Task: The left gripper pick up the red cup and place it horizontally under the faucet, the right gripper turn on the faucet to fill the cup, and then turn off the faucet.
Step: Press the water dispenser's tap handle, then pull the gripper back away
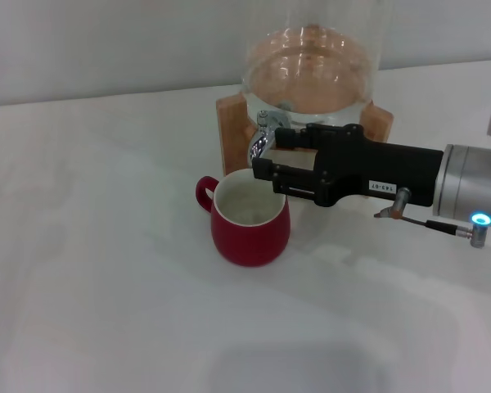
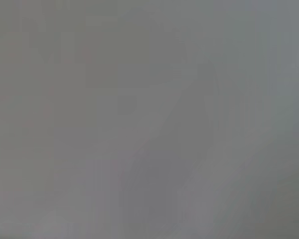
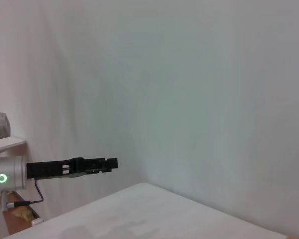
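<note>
Filling the whole work area: white table (image 1: 106, 311). Standing at the far middle of it: big clear glass jar (image 1: 315, 57) w/ liquid showing through the wall, sitting on a wooden stand (image 1: 229, 123).

Reaching in from the robot's right, level w/ the stand front: right gripper (image 1: 268, 157), long black body w/ small white label, silver-white wrist behind. Holding its two fingers (image 1: 288, 182) apart w/ a clear gap, wood showing thru that gap. Pressing tips right up at the faucet (image 1: 260, 137); actual clamping on the lever: can't tell.

Sitting upright on the table, just in front of and below the spout: red cup (image 1: 250, 217), mouth facing up, white inside showing, loop handle pointing to the robot's left. Nearly touching the lower black finger at the rim on the robot's right; not being held by anything.

Hanging off the stand front above the cup's far rim: faucet, small, shiny chrome, spout curving down.

Hovering well away from all that, seen only from the right wrist cam against a pale wall: left gripper (image 3: 98, 164), stretching out level, green ring light glowing on the arm behind it. Grip state there: can't tell.
</note>
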Motion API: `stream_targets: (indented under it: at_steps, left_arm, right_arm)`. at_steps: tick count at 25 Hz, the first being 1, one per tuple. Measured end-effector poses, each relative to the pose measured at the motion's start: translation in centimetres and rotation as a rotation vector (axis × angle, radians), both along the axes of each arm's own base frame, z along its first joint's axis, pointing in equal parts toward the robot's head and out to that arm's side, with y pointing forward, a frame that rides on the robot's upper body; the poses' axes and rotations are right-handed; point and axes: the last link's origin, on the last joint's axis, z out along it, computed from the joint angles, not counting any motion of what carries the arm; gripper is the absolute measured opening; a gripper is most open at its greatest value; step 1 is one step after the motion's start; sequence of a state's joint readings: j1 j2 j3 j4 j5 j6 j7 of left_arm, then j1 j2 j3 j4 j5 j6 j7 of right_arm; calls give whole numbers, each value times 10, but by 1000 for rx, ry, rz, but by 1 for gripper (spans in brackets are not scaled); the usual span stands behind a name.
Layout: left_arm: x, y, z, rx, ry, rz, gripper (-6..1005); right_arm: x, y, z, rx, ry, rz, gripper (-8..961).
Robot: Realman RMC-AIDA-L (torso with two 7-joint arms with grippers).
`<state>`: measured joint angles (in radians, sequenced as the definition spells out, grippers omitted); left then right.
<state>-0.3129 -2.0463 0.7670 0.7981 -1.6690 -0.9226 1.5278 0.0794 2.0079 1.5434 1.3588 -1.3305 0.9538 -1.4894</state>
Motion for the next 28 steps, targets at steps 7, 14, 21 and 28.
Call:
stream_targets:
  at_steps: [7, 14, 21, 28]
  left_arm:
    - [0, 0, 0, 1, 0, -1, 702]
    - [2, 1, 1, 2, 4, -7, 702]
    - [2, 1, 2, 2, 4, -9, 702]
    - [2, 1, 1, 1, 2, -9, 702]
  right_arm:
    - [3, 1, 4, 12, 2, -11, 629]
    - [7, 2, 8, 25, 3, -24, 628]
    - [13, 4, 11, 37, 4, -45, 628]
    - [17, 5, 13, 43, 5, -58, 629]
